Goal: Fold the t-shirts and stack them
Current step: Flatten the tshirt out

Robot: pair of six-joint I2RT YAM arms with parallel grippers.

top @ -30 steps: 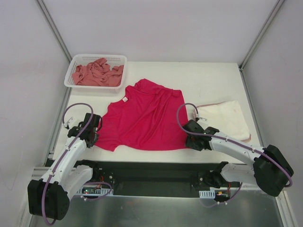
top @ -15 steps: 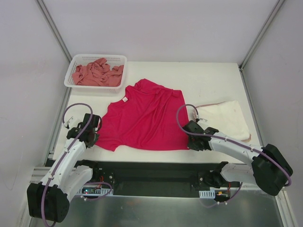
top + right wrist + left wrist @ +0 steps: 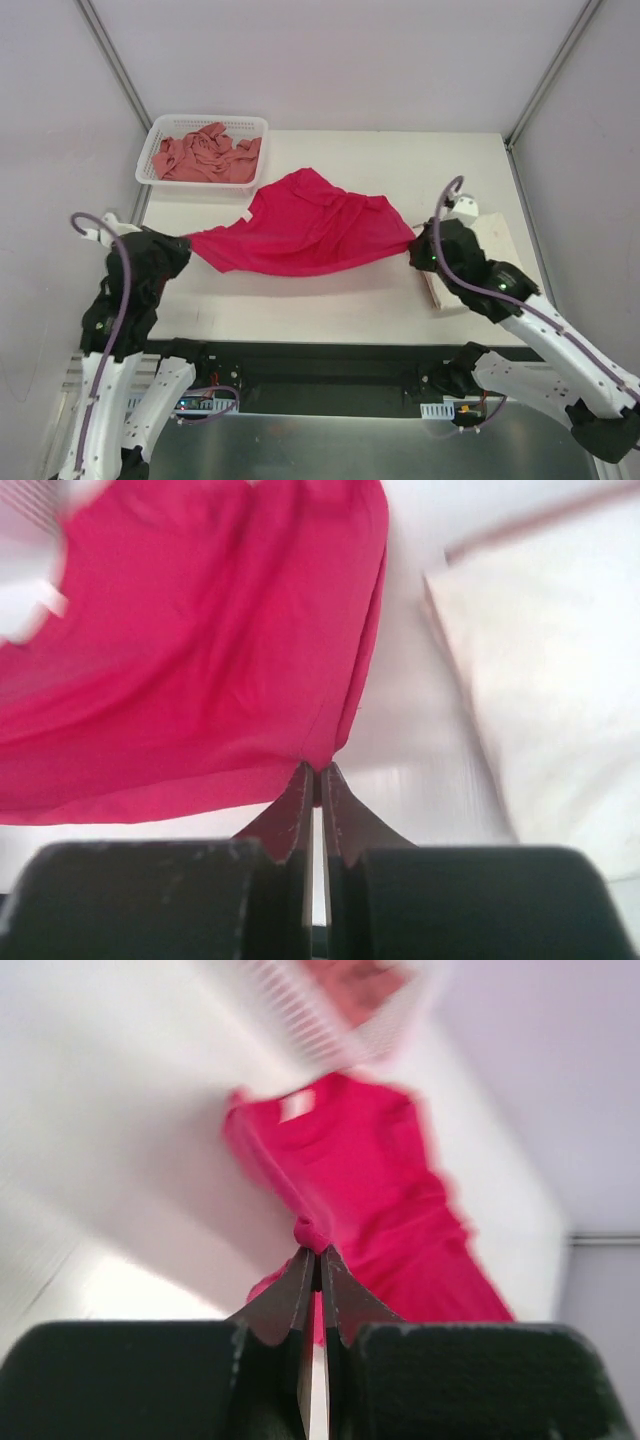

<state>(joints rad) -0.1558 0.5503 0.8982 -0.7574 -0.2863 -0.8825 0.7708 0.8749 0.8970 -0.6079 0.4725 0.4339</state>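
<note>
**Both jaws closed on the red shirt, cloth stretched between the arms**

The left gripper (image 3: 316,1255) has its jaws pressed together on a small bunch of the magenta-red t-shirt (image 3: 300,235). In the left wrist view only a thin slit shows between them. The right gripper (image 3: 316,772) has its jaws pinched in the same way on a corner of the same shirt's edge.

In the top view the shirt hangs stretched between the two grippers, the left one at 9 o'clock of the cloth and the right one at 3 o'clock. Its middle sags toward the surface (image 3: 330,300). I cannot tell whether the low part touches it.

The cream-white t-shirt (image 3: 500,238) lies folded at 3 o'clock of the surface, just beside the right gripper and partly under the right arm. The salmon-pink t-shirt (image 3: 205,152) lies crumpled in the white basket (image 3: 210,119) at 10 o'clock, close to the red shirt's far edge. Bare surface shows along the near edge at 6 o'clock and on the far side toward 12 and 1 o'clock.
</note>
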